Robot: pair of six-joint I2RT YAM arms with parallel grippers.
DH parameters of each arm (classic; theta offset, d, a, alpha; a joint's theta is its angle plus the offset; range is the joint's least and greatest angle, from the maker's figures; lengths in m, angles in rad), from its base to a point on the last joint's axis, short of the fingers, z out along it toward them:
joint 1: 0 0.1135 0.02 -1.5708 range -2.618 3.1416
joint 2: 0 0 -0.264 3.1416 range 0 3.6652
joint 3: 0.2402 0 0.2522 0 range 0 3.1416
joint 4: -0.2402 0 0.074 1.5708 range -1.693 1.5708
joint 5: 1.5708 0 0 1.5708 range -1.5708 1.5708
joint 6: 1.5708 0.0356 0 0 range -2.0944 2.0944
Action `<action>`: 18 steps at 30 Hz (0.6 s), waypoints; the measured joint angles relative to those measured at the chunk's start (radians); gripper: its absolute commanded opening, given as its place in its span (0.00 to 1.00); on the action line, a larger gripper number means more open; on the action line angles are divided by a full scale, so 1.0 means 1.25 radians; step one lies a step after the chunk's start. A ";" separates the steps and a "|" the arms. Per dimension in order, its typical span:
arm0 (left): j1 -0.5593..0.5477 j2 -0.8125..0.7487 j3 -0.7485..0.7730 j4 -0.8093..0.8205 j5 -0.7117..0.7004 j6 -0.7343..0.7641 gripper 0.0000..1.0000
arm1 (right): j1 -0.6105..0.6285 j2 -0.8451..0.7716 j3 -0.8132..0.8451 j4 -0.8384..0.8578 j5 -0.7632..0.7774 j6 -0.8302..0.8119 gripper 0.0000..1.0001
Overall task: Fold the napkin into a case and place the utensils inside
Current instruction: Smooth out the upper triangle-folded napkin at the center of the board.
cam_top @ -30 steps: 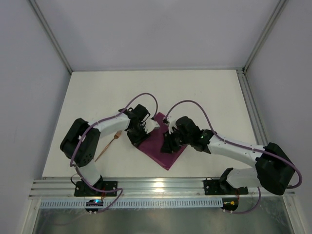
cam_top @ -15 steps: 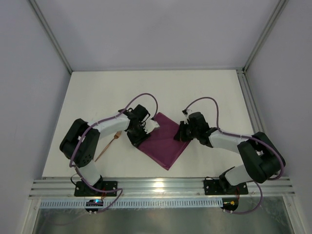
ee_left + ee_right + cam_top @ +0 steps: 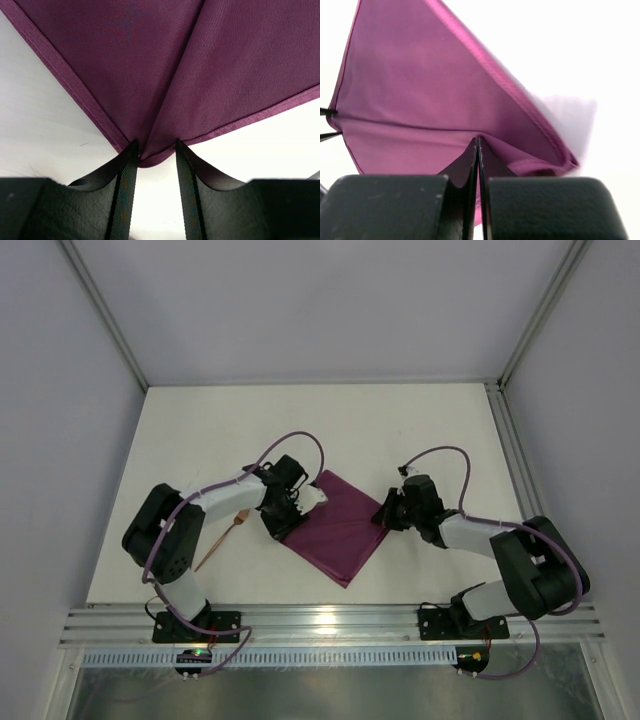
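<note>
The plum-purple napkin [image 3: 340, 528] lies as a broad diamond on the white table; no case is in view. My left gripper [image 3: 293, 517] is at its left corner. In the left wrist view the jaws of this gripper [image 3: 154, 150] stand apart, with the corner of the napkin [image 3: 200, 75] lying between the tips and touching the left finger [image 3: 125, 190]. My right gripper [image 3: 385, 515] is at the right corner. Its wrist view shows that gripper [image 3: 479, 141] shut on a raised fold of the napkin [image 3: 420, 100]. Of the utensils, one copper fork [image 3: 222, 540] lies left of the left gripper.
The white table [image 3: 420, 430] stretches behind the napkin to the back wall. An aluminium rail [image 3: 320, 625] runs along the near edge by both arm bases. Slanted frame posts [image 3: 105, 315] rise at the back corners.
My right gripper has shut and travelled right from the napkin's middle to its right corner, leaving the cloth's outline much as it was. The left gripper and the fork have stayed put.
</note>
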 measured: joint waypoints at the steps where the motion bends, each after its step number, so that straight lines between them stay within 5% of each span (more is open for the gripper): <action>1: 0.000 -0.001 -0.001 0.001 0.000 0.000 0.38 | -0.005 -0.009 -0.007 -0.001 0.008 0.005 0.03; 18: -0.004 -0.014 -0.016 0.015 -0.006 0.013 0.38 | -0.094 -0.107 -0.052 -0.066 0.093 0.057 0.03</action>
